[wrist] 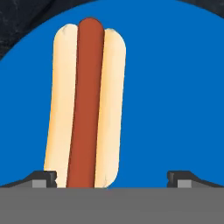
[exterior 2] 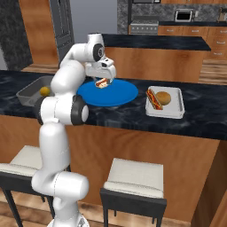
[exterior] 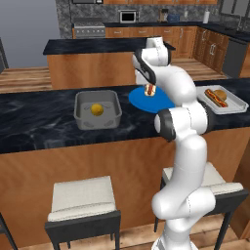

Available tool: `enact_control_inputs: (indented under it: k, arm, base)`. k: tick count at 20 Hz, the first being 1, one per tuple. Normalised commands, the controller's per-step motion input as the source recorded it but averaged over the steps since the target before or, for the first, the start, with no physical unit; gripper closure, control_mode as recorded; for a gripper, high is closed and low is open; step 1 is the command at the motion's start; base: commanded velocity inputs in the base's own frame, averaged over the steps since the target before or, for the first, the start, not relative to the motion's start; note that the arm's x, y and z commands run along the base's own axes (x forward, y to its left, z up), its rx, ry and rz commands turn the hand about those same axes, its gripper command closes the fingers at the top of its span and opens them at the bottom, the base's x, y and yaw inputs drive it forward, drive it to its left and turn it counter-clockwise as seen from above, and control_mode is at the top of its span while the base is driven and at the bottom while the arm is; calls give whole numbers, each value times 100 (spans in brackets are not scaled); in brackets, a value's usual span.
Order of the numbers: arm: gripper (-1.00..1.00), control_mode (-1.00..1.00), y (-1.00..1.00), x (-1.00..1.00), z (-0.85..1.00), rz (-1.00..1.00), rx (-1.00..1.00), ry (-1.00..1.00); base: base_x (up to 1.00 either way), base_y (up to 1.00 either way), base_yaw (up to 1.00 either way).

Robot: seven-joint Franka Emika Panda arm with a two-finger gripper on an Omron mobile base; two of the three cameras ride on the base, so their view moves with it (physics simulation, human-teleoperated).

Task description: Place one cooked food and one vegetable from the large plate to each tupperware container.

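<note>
Fingers (wrist: 112, 177) spread wide over the last hot dog (wrist: 85, 105) on the blue plate (wrist: 175, 96).

Poised low above the plate on the dark worktop (exterior: 34, 122), lined up to straddle the pale bun with its red sausage, lying flat. Nearby, yellow ball (exterior: 96, 109) already in grey tub (exterior: 80, 119); other hot dog (exterior 2: 154, 98) and brown ball (exterior 2: 164, 97) in pale tray (exterior 2: 175, 111).

Two hot dogs (exterior 2: 103, 82) (exterior 2: 153, 99), two round things (exterior 2: 44, 91) (exterior 2: 164, 97)

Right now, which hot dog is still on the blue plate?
The hot dog right under the open gripper lies on the blue plate. The other hot dog is already in the pale tray, beside a brown ball.
</note>
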Motion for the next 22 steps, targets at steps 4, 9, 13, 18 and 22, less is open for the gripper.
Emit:
enact_control_inputs:
  k: [4,9,13,18,22]
  arm:
    - [-100,-100,0,-13,-47,0,0,0]
    - [-100,-100,2,0,-9,0,0,-1]
    - [-100,-100,0,0,-3,0,0,-1]
    - [-100,-100,0,10,0,2,0,-3]
    - [-100,-100,0,16,5,1,0,0]
  base:
    - [0,0,0]
    - [0,0,0]
    - [0,0,0]
    - [0,0,0]
    - [0,0,0]
